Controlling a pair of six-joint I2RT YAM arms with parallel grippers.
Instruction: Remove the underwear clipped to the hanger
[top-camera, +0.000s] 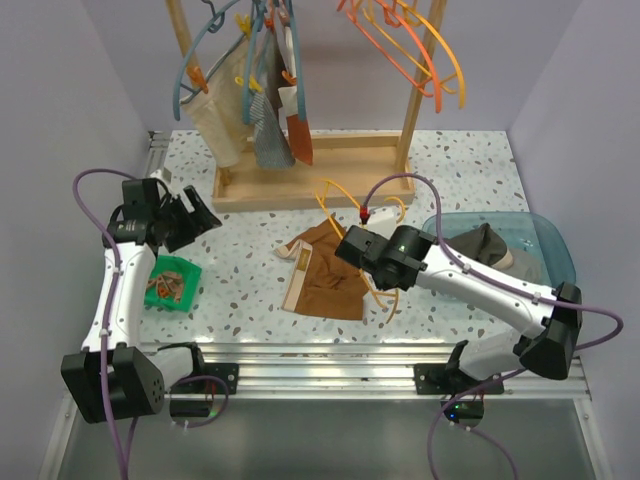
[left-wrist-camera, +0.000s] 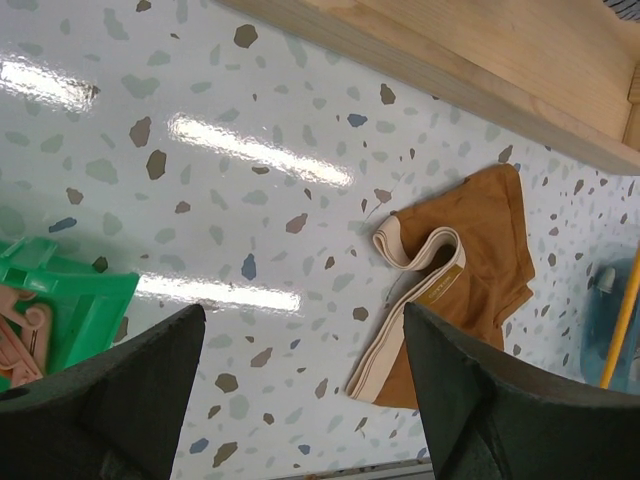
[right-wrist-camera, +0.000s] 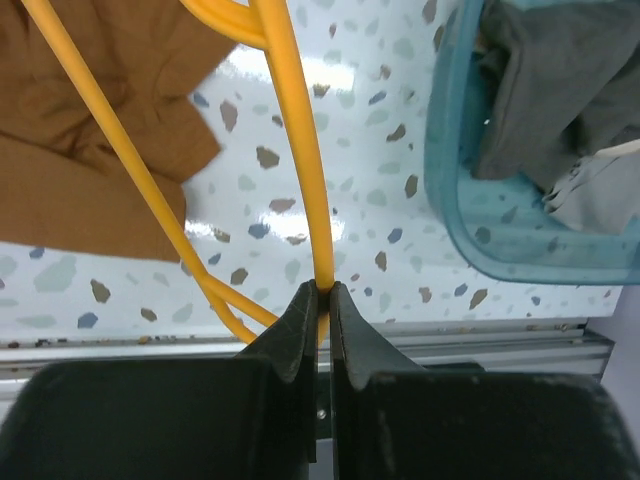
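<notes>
At the lower middle of the right wrist view, the right gripper (right-wrist-camera: 322, 290) is pinched almost closed on a thin bar of the hanger (right-wrist-camera: 297, 150). The yellow-orange rod rises from between the fingertips to the top edge of the frame. A second bar of the same hanger slants from the upper left corner down toward the fingers. It crosses over the underwear (right-wrist-camera: 80, 130), whose rust-brown fabric fills the upper left and lies flat on the speckled table (right-wrist-camera: 360, 180). At the upper right sits a translucent blue tub (right-wrist-camera: 445, 200) with a dark grey cloth (right-wrist-camera: 540, 90) inside.

From above, the right gripper (top-camera: 352, 246) is at the centre of the frame, at the right edge of the underwear (top-camera: 325, 272). Loops of the hanger (top-camera: 338, 186) show above and below it. Whether any clip grips the fabric cannot be told.

Toward the upper left of the top view, the left gripper (top-camera: 196, 218) hangs well apart from the underwear. In its own wrist view its fingers (left-wrist-camera: 130, 400) are spread wide, with speckled table showing between them. The underwear (left-wrist-camera: 470, 260) lies in the right half of that frame, its pale beige waistband folded along its left side. A green tray (left-wrist-camera: 70, 300) of pinkish clips sits at the left edge, and a wooden rack base (left-wrist-camera: 480, 60) crosses the upper right.
</notes>
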